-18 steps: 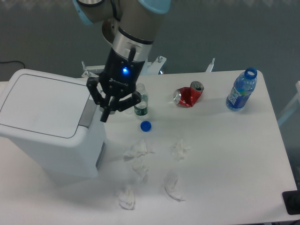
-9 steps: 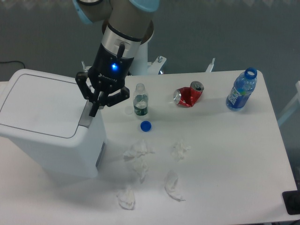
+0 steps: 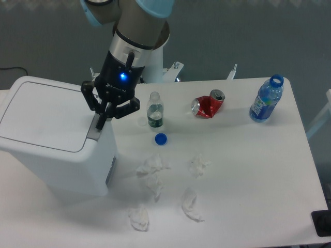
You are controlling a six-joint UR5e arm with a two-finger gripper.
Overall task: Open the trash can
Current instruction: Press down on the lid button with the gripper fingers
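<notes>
Plainly, the gripper [image 3: 102,120] was there for the grey push tab [image 3: 95,127], not for the litter. It hung over the right edge of the trash can [image 3: 51,132], which stood at the left end of the surface [image 3: 248,170] with its flat lid [image 3: 44,114] down. The fingers [image 3: 101,122] were drawn in close together with nothing between them, which I took as a way to make one narrow point for pressing. Whether the tip touched the tab I could not tell. The small clear bottle [image 3: 154,110], the loose blue cap [image 3: 161,138], the crushed red can [image 3: 208,104], the blue bottle [image 3: 266,98] and the crumpled tissues [image 3: 153,166] lay well apart to the right, out of the arm's way. The lid looked to be yet unopened.
</notes>
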